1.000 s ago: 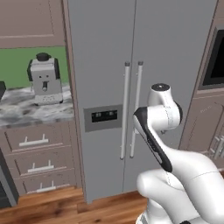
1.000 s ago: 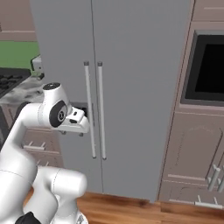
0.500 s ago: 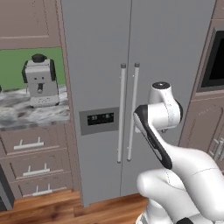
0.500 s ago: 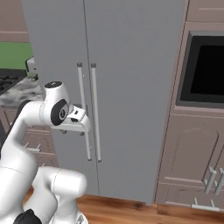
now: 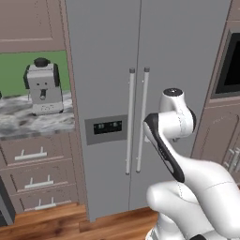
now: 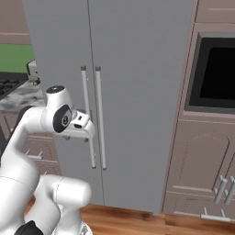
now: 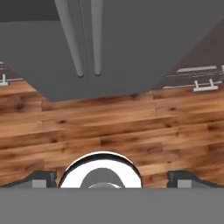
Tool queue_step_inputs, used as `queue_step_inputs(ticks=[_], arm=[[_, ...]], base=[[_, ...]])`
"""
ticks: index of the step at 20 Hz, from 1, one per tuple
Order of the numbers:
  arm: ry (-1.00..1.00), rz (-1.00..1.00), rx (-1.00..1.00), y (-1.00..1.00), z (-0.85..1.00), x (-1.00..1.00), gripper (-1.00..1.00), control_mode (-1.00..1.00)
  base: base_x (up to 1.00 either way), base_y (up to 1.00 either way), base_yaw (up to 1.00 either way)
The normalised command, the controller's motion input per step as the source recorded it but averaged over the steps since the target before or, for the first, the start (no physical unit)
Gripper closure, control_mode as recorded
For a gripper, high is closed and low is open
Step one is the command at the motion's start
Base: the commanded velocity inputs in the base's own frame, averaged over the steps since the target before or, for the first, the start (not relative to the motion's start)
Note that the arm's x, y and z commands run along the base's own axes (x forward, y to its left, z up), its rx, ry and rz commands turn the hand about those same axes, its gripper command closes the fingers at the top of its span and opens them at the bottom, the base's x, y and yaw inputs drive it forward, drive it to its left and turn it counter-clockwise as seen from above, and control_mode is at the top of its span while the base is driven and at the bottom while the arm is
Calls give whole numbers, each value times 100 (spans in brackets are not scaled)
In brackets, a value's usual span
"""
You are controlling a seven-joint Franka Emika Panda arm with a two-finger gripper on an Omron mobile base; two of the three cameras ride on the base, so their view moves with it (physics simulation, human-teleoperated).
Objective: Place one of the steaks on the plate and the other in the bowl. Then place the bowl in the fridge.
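fridge (image 5: 140,56) upright, its bar handles (image 5: 130,121) vertical.

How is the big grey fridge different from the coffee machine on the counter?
The tall grey two-door fridge stands on the wooden floor and reaches past the top of the picture; the small silver coffee machine sits on the marble counter. The fridge has long bar handles and a dark panel; the coffee machine has a black knob on top. Both are greyish.

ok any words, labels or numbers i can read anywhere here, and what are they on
None can be read.
Dispenser panel on the fridge: faint pale marks, too small and blurred to read.
Coffee machine on the counter: no lettering to make out.
Oven window: plain dark, no text.
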Motion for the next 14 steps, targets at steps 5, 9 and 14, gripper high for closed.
queue_step_inputs(ticks=[5,9,14], arm=[[-19,4,1,0,0,56,-100,-100],[6,0,1,-7,10,95,-100,-100],[2,0,19,-16,2,66,-100,-100]], base=[[0,0,0],[0,0,0],[0,0,0]])
